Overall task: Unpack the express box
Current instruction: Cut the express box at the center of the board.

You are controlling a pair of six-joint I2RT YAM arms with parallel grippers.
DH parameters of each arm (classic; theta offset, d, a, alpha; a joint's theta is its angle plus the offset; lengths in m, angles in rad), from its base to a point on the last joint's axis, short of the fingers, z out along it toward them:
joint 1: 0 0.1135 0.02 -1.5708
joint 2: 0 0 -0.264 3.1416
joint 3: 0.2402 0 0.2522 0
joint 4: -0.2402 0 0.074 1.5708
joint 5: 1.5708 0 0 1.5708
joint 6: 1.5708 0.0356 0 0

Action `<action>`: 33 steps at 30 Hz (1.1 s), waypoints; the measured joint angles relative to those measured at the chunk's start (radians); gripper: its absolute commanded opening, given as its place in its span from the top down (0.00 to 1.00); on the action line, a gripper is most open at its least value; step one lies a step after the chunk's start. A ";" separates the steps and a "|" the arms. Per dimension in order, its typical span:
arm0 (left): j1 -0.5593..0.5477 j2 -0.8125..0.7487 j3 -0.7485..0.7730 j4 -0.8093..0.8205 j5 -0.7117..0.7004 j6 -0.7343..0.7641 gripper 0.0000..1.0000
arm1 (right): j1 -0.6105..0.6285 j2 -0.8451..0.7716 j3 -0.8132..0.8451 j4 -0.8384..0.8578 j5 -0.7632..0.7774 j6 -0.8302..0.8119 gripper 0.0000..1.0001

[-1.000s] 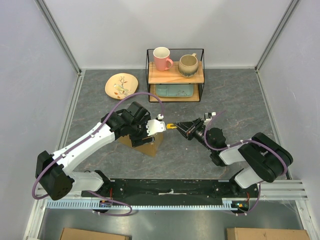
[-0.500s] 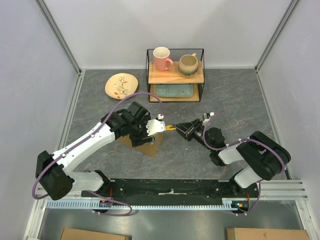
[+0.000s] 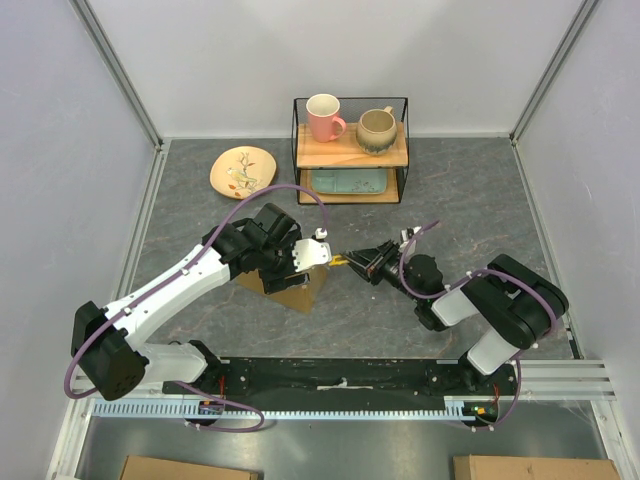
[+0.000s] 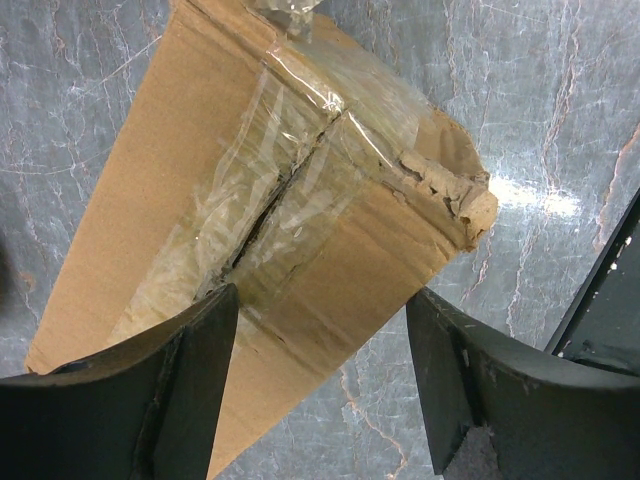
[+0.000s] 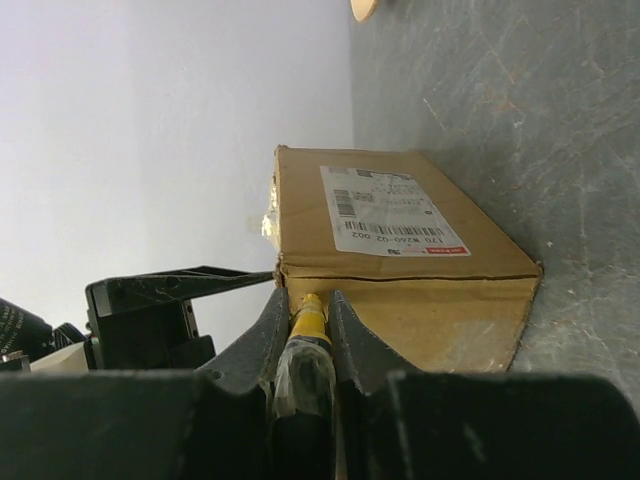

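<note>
— Brown express box (image 3: 292,291), where?
— On the grey tabletop (image 3: 450,200), centre-left; left fingers (image 4: 190,370) spread wide above its taped seam, right fingers (image 5: 265,335) pinch a yellow-tipped tool (image 5: 308,320) at its edge.

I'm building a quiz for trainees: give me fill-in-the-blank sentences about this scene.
1. The right gripper grips a tool coloured ___.
2. The box bears a ___ label.
3. The left mug on the shelf is ___.
4. The plate lies ___ of the shelf.
Missing: yellow; white; pink; left.
</note>
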 measured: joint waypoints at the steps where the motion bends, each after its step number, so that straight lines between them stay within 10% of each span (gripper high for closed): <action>1: 0.000 0.000 0.000 0.000 0.000 0.000 0.26 | 0.000 0.000 0.004 0.000 0.000 0.000 1.00; 33: 0.000 -0.005 0.000 0.002 -0.002 0.000 0.28 | 0.027 0.016 0.043 -0.001 0.064 0.042 1.00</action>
